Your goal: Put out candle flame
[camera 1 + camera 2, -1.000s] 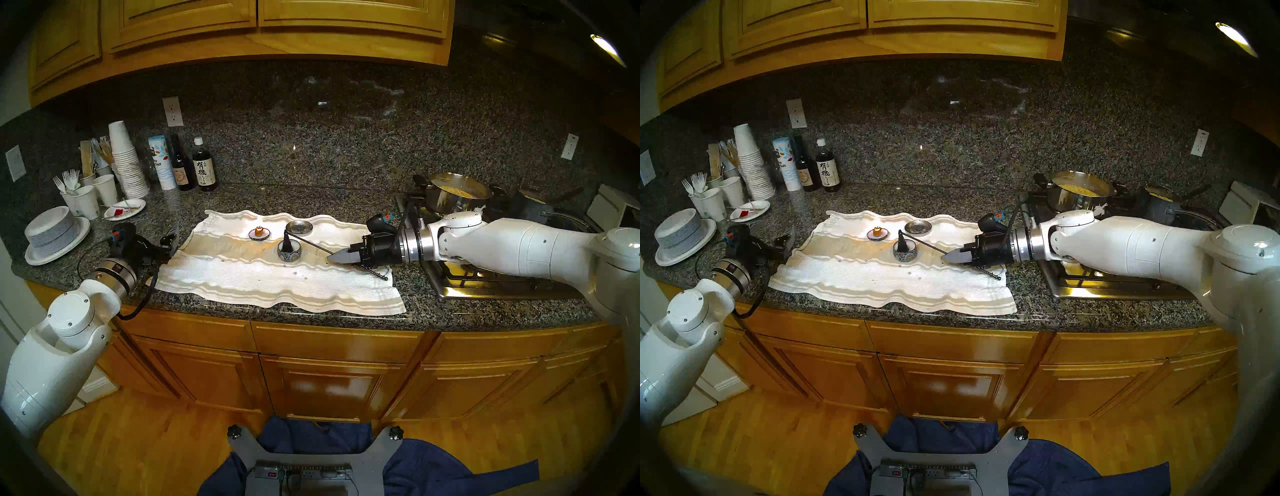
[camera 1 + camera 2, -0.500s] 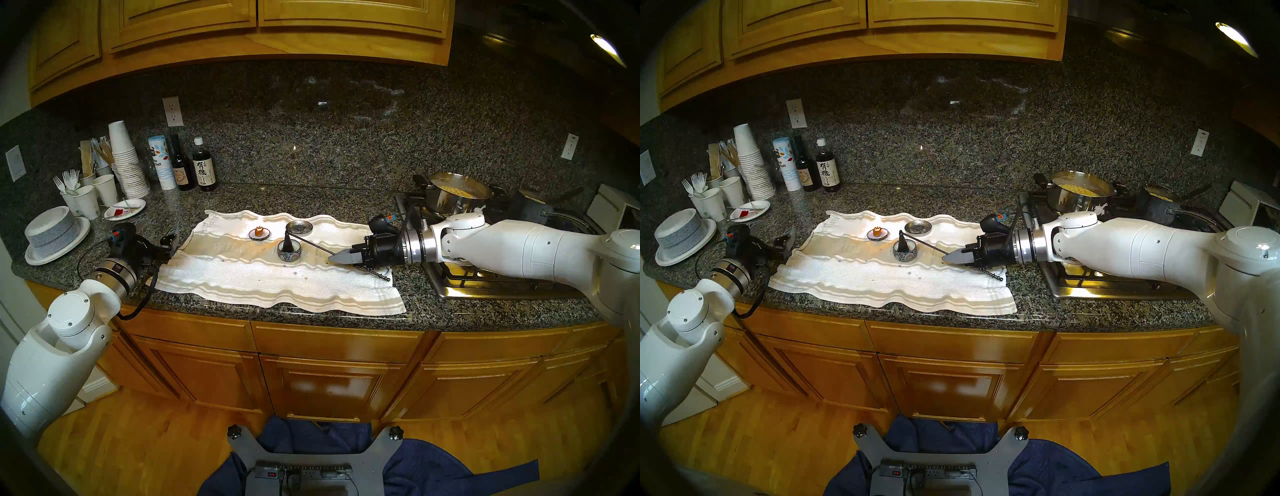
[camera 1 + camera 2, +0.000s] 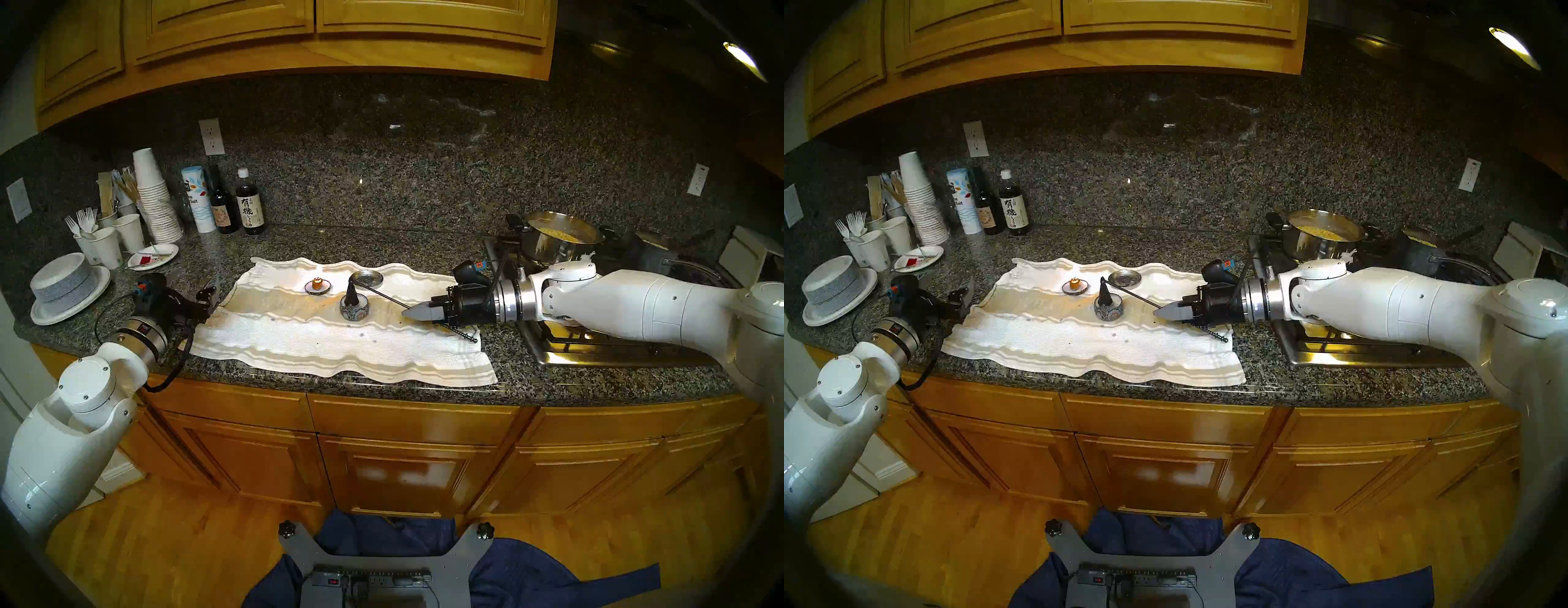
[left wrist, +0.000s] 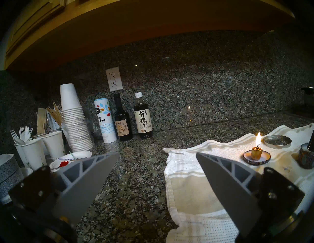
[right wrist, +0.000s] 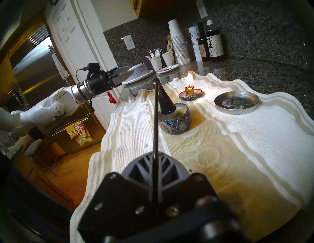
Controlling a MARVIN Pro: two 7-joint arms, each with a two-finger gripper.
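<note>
On the granite worktop [image 3: 424, 250] lies a rumpled white towel [image 3: 339, 339] with beige stripes, and the business is all on it. The right pincer [image 3: 409, 313] reaches in from the right of the head view, its two grey fingers pressed together on the thin black rod of a candle snuffer [image 5: 155, 129]. In the right wrist view the rod runs straight up the middle of the frame from between the clenched fingers. The snuffer's black cone [image 5: 164, 101] sits tilted over the mouth of a patterned tin candle [image 5: 175, 122], its rim at or just inside the tin; I cannot tell whether it touches the wax.

Behind that, toward the upper middle of the towel, a small gold votive candle [image 4: 256, 152] stands on a little dish [image 4: 246, 158], and its flame [image 4: 258, 136] is burning, bright and upright. It stands apart from the cone, to the left and farther back in the head view. A shallow metal lid [image 3: 367, 278] lies just to the right of the dish.

The left pincer [image 4: 157, 157] hovers at the towel's left edge with its fingers spread wide and nothing between them.

A steel pot [image 3: 560, 237] sits on the stove at the right; paper cups [image 3: 155, 199] and bottles [image 3: 250, 208] crowd the back left.
</note>
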